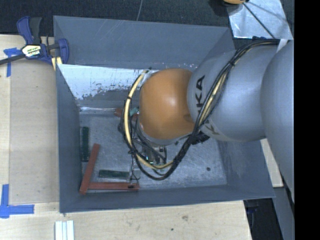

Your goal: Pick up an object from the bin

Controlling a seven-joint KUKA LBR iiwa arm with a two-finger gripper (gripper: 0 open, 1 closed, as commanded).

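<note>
My gripper (pixel 149 151) shows as a dark body under the orange wrist cover, over the middle of the bin floor and toward the front. Just left of and below it lies a short dark green bar (pixel 113 174). A red-brown L-shaped piece (pixel 107 187) lies along the front-left corner, with one leg by the front wall and the other running up to the left. A second dark green bar (pixel 84 144) lies upright in the picture near the left wall. A small brownish thing (pixel 118 112) peeks out at the back, beside the cover.
The arm and its orange cover with yellow and black cables hide the bin's middle and right. Bare floor shows at the front right and between the green bars.
</note>
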